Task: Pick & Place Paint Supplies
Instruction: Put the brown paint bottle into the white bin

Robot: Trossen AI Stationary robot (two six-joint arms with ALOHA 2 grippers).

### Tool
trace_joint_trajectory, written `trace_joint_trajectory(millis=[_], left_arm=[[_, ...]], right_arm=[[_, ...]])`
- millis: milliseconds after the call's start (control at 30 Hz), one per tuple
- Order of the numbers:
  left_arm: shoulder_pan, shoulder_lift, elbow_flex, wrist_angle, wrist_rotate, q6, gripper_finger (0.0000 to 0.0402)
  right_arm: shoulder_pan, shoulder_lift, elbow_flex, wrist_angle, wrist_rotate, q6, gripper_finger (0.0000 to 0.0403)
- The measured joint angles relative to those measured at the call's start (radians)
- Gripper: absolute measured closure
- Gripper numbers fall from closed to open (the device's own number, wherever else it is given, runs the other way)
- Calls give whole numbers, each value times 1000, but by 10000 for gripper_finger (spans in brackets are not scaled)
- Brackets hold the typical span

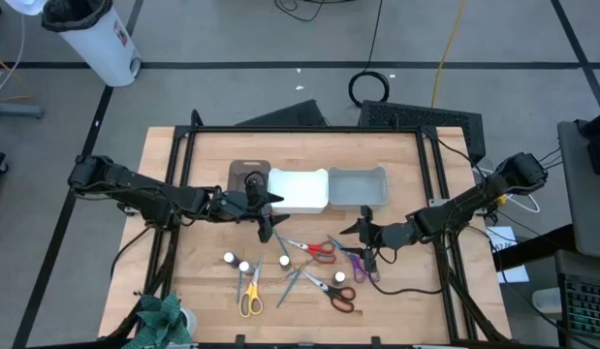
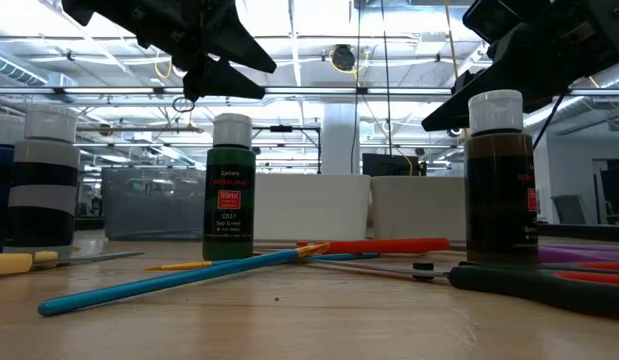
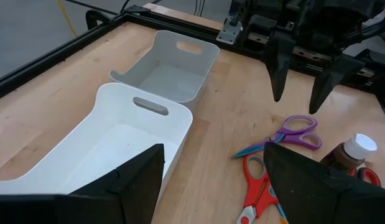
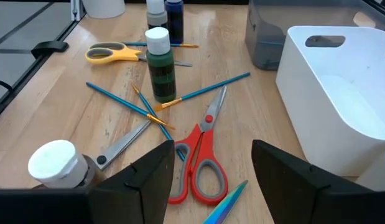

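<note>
Both arms hang over the middle of the counter with nothing in them: the left tool sits just in front of the white bin, its fingers spread apart and empty, and the right tool hovers in front of the grey bin, its fingers apart too, above the purple scissors. The supplies lie loose in front of the bins: 4 white-capped bottles, the green bottle standing upright among thin teal brushes, with red scissors, yellow scissors and black-handled scissors lying flat. I'd judge the bottles light, rigid and a bit top-heavy, so best pinched across the body below the cap. The brushes look slim and likely to roll, so take them mid-shaft. The scissors are flat and stiff, and are easiest gripped across the blades near the pivot.
</note>
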Motion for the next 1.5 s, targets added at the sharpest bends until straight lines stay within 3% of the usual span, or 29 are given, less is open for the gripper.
trace_joint_trajectory(millis=[100,233,367,500,633,733,900,1067,1500], left_arm=[[0,0,0,-5,0,0,119],[0,0,0,-7,0,0,119],[0,0,0,-7,0,0,119],[0,0,0,-7,0,0,119],[0,0,0,-5,0,0,119],[0,0,0,1,0,0,119],[0,0,0,2,-1,-5,119],[0,0,0,4,-1,-5,119],[0,0,0,3,-1,-23,119]], right_arm=[[1,0,0,-13,-13,-33,197],[24,0,0,-55,-129,-111,197],[52,0,-9,-85,-152,-87,197],[66,2,-60,-13,-134,-45,191],[75,29,-113,153,-148,-39,161],[95,81,-125,230,-201,-24,130],[122,214,-126,332,-205,-24,101],[113,328,-126,466,-211,-31,105],[46,561,-69,699,-418,-46,120]])
